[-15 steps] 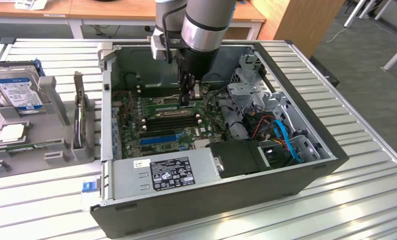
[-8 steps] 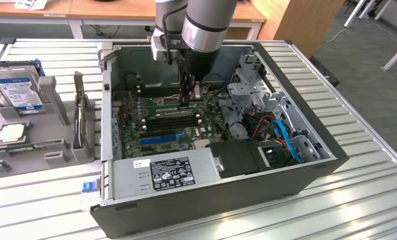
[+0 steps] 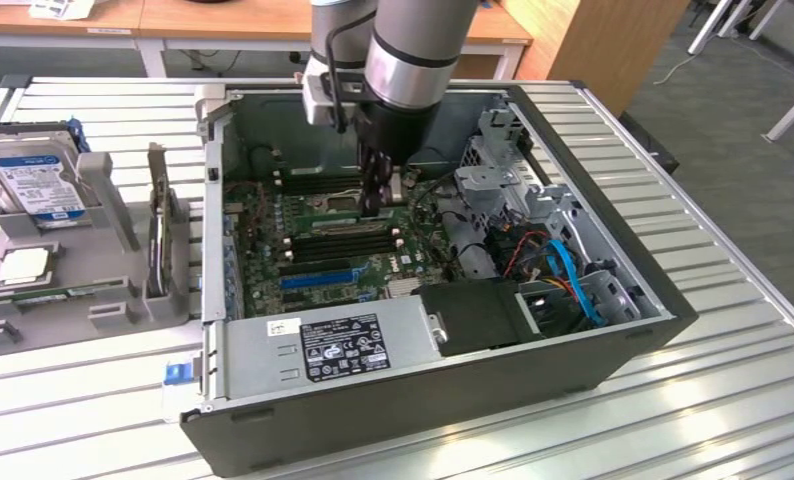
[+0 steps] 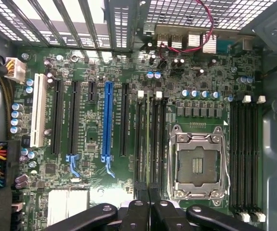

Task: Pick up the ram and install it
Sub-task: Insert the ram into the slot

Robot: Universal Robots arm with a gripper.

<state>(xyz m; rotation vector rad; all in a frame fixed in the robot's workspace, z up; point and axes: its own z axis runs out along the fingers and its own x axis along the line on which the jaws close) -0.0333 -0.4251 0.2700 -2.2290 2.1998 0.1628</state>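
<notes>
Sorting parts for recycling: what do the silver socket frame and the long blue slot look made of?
Square silver processor socket frame: probably bare stamped steel, bright and reflective with thin edges. Long blue expansion slot: likely moulded plastic, uniform matt colour with a clip at one end.

A silver ribbed metal worktop [image 3: 717, 400], built of long parallel slats, carries everything. A large dark grey computer case [image 3: 411, 430] lies directly on it on its side, its open side facing up, and takes up the middle and the exterior view's right of the surface. Just beside it, toward the exterior view's left, a grey plastic holder block with slots and steps [image 3: 104, 310] sits on the slats. A small blue plastic piece [image 3: 177, 373] lies at the case's near corner, touching it.
</notes>
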